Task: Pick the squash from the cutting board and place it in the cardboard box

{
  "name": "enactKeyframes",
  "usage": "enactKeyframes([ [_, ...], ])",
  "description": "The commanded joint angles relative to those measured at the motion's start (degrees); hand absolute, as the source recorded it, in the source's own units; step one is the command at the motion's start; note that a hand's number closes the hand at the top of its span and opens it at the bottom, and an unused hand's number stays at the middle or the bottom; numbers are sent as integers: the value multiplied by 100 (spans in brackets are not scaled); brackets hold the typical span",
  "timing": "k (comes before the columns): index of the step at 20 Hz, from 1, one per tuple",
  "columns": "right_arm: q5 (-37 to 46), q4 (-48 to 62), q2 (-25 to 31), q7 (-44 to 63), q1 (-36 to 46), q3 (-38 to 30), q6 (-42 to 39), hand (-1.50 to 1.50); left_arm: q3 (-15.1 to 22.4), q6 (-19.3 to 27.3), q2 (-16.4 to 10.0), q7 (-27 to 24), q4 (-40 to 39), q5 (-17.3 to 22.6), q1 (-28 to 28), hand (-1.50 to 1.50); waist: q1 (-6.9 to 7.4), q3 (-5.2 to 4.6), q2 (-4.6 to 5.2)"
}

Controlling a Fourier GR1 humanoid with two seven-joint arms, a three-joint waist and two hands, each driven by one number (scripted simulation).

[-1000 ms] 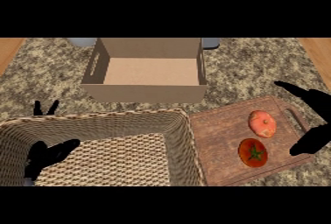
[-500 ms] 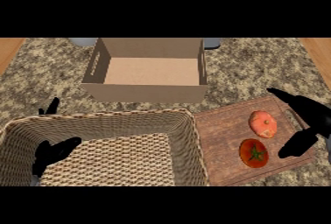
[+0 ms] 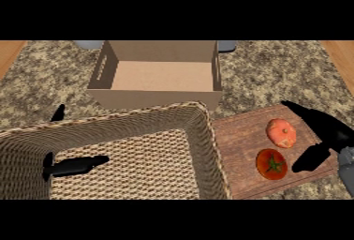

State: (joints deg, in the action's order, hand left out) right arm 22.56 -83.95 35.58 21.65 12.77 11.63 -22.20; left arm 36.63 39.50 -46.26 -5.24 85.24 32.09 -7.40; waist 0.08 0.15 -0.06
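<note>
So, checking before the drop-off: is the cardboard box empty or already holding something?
Empty: the cardboard box shows only its bare brown floor through the open top, and the squash lies on the cutting board.

A worktop [image 3: 276, 75] of speckled stone, mottled in brown, beige and dark grey, fills nearly the whole view and is lit evenly. Beyond the worktop's side edges, at its far corners, lie a left wood strip [image 3: 10, 51] and a right wood strip [image 3: 340, 54], both warm orange-brown. At the worktop's far edge a left grey shape [image 3: 88, 44] and a right grey shape [image 3: 227, 45] are cut off by the view, too little showing to tell what they are
</note>
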Motion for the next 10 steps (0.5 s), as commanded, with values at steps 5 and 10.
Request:
enactKeyframes([
  [5,241,-103,-387,139,96,-226,-119,-150,-261,-429,666,112,-365,-458,-312,0,-22,-15,4],
  [10,801,586,-715,-349,128,-153,151,-150,-588,-804,636,92,-253,-698,30,0,20,-14,11],
])
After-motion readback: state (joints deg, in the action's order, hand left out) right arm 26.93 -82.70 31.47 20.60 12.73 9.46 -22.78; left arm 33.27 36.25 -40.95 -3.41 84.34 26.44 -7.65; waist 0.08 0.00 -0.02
